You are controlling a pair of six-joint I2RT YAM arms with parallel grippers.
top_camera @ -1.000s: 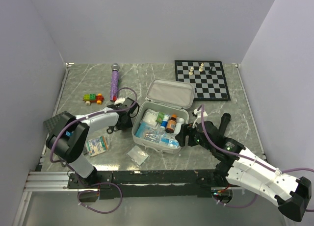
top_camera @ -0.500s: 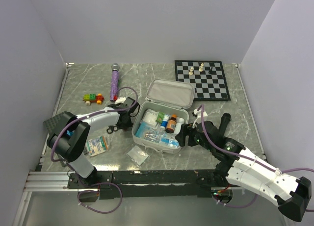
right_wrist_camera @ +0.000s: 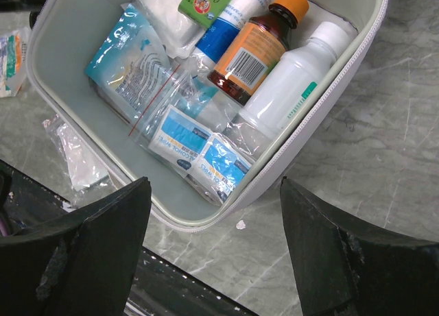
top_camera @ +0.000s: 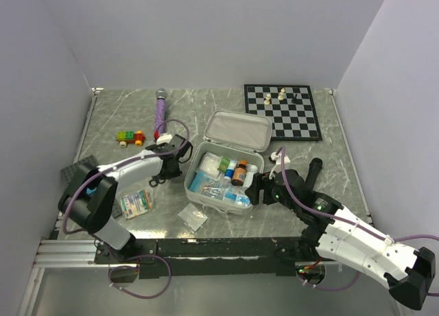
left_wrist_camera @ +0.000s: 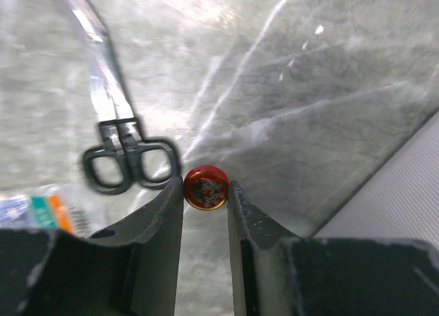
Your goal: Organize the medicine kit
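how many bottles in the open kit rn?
2: an amber bottle with an orange cap and a white bottle, side by side against the medicine kit's right wall. Blue-and-white tube not counted. Packets could hide more.

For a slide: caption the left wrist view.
Left hand grips a small red tin beside black-handled scissors.

White rounded-sq. medicine kit (top_camera: 236, 132) sat approx. table ctr, unzipped; lid swung open toward 12 o'clock, base tray toward 6 o'clock.
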